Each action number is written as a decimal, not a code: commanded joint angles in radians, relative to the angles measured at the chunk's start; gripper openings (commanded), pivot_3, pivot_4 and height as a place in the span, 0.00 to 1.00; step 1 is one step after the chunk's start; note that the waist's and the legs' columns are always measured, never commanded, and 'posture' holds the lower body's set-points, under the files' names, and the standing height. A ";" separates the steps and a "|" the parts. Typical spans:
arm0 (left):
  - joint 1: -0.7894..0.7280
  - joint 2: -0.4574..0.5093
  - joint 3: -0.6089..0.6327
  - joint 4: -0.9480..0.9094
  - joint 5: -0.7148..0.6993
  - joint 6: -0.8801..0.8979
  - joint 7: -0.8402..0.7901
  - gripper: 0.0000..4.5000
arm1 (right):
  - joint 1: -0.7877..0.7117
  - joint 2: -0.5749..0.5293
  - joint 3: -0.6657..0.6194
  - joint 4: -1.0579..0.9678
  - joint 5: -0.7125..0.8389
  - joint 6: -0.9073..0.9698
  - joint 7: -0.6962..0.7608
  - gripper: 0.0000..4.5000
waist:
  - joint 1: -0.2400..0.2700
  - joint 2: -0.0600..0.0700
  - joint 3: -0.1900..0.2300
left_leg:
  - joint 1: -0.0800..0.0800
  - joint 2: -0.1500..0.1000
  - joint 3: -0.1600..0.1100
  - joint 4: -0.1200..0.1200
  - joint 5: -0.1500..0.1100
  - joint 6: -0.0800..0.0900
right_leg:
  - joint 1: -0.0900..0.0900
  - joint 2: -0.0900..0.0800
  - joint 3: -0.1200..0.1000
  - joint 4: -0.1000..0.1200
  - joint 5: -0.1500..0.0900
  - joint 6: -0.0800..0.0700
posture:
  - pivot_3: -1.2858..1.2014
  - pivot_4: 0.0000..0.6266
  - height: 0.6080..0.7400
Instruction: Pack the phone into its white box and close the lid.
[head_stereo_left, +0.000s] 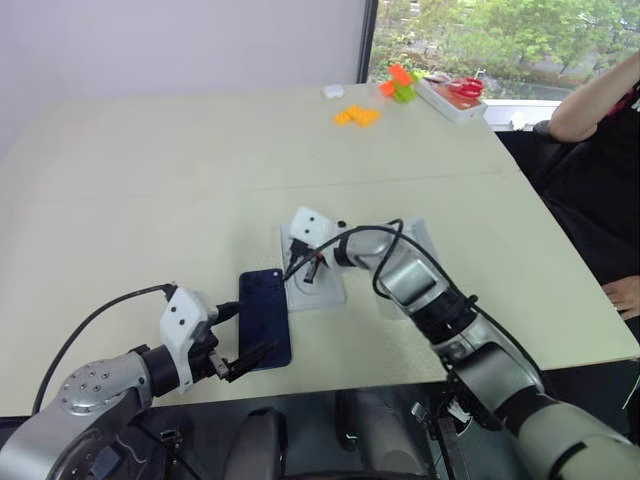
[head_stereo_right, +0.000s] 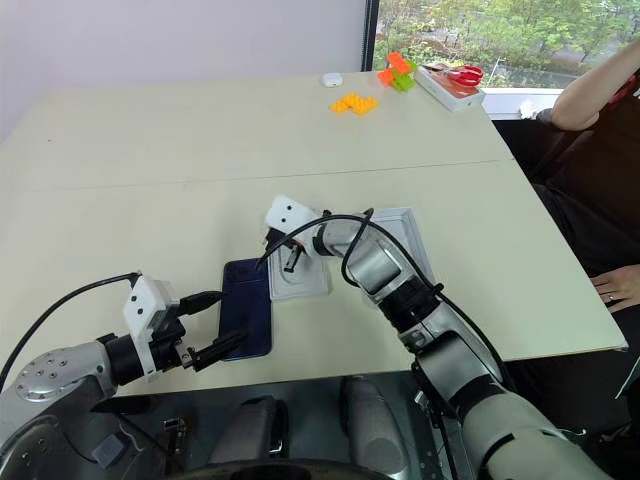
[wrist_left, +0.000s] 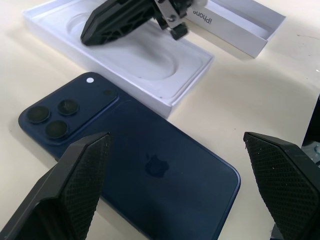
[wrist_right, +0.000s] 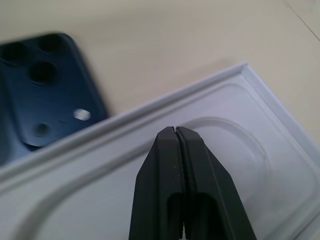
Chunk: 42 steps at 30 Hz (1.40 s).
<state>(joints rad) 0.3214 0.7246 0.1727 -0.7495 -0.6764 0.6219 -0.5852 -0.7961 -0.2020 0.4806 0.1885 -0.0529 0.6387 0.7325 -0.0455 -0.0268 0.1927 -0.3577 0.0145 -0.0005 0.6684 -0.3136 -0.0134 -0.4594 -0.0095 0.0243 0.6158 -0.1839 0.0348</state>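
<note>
Best to press closed right gripper (wrist_right: 176, 131) tip gently on insert (wrist_left: 125, 60); left gripper (wrist_left: 175, 165) open over phone (wrist_left: 130, 165).

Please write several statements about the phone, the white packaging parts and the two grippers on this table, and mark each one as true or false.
1. The dark navy-blue slim phone lies back up on the table, outside any box. True.
2. The right gripper is wide open. False: its two black fingers are pressed together.
3. The right gripper hangs over a flat white insert with an oval recess. True.
4. The left gripper holds the phone. False: its fingers stand apart on either side of the phone, not closed on it.
5. The white shallow box part printed "iPhone" covers the phone. False: it lies beyond the insert, away from the phone.
</note>
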 joint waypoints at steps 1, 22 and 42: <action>-0.003 -0.004 0.005 -0.025 0.002 -0.003 0.000 1.00 | -0.002 0.007 -0.047 -0.057 0.021 0.016 -0.005 0.01 | 0.000 0.000 0.000 | 0.000 0.000 0.000 0.000 0.000 0.000 | 0.000 0.000 0.000 0.000 0.000 0.000 | 0.52 0.24 0.89; 0.005 -0.002 0.106 0.061 0.020 -0.017 -0.020 1.00 | 0.182 -0.274 0.070 -0.480 -0.001 0.205 0.074 0.01 | 0.000 0.000 0.000 | 0.001 0.000 0.000 0.000 0.000 0.000 | 0.000 0.001 -0.001 0.001 -0.003 0.003 | 0.52 0.24 0.89; 0.007 -0.091 0.309 0.138 -0.318 0.305 0.172 1.00 | 0.215 -0.308 -0.087 -0.586 0.103 -0.034 0.139 0.01 | 0.003 -0.001 0.000 | 0.000 -0.001 -0.002 0.000 0.000 0.000 | 0.001 0.000 -0.001 0.000 -0.003 0.003 | 0.52 0.24 0.89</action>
<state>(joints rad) 0.3253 0.6404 0.4421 -0.6145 -0.9215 0.8789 -0.4481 -0.5946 -0.4914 0.4195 -0.3210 0.0098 0.6604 0.8227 -0.0424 -0.0279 0.1922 -0.3574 0.0138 -0.0027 0.6685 -0.3136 -0.0134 -0.4584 -0.0097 0.0233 0.6158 -0.1867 0.0384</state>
